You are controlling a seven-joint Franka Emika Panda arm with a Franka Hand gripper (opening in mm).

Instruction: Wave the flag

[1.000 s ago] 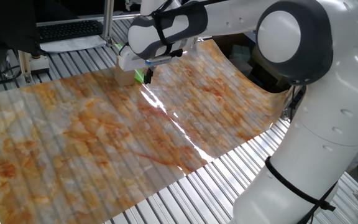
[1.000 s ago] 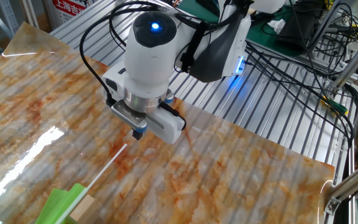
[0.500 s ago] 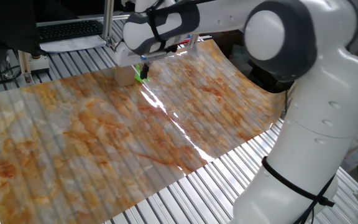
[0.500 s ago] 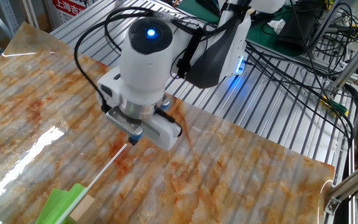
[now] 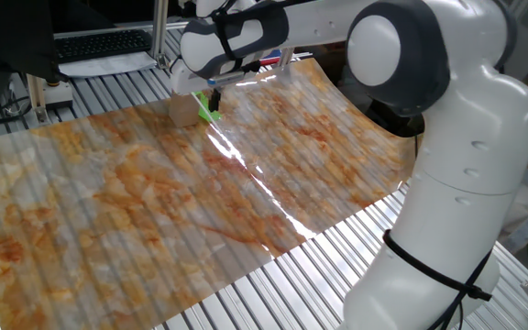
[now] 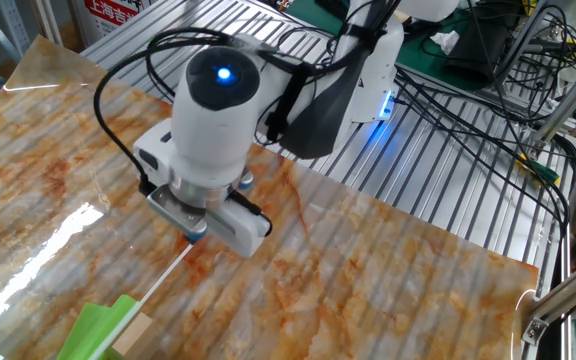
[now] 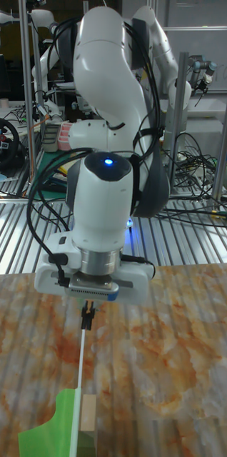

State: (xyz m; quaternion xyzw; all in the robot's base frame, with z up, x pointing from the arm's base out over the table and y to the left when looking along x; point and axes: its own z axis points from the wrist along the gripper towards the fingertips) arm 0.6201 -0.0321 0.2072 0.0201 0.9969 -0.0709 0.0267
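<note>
The flag lies flat on the marbled sheet. Its bright green cloth (image 7: pixel 53 428) is at the near end in the tall view, and its thin white stick (image 7: pixel 81 378) runs up toward the arm. In the other fixed view the stick (image 6: pixel 163 275) leads to the green cloth (image 6: pixel 96 328). In one fixed view only a green strip (image 5: pixel 210 107) shows under the hand. My gripper (image 7: pixel 88 316) points down at the stick's free end with its fingers close together. I cannot tell whether the stick is held between them.
A tan wooden block (image 7: pixel 89 421) sits against the flag's cloth and also shows as the block (image 5: pixel 183 111). The marbled sheet (image 5: pixel 246 202) covers a slatted metal table (image 6: pixel 448 190). Cables and equipment lie behind the arm. The sheet's far edge curls up.
The gripper has moved above the sheet toward the flag and now covers the stick's free end. The flag and the block have not moved.
</note>
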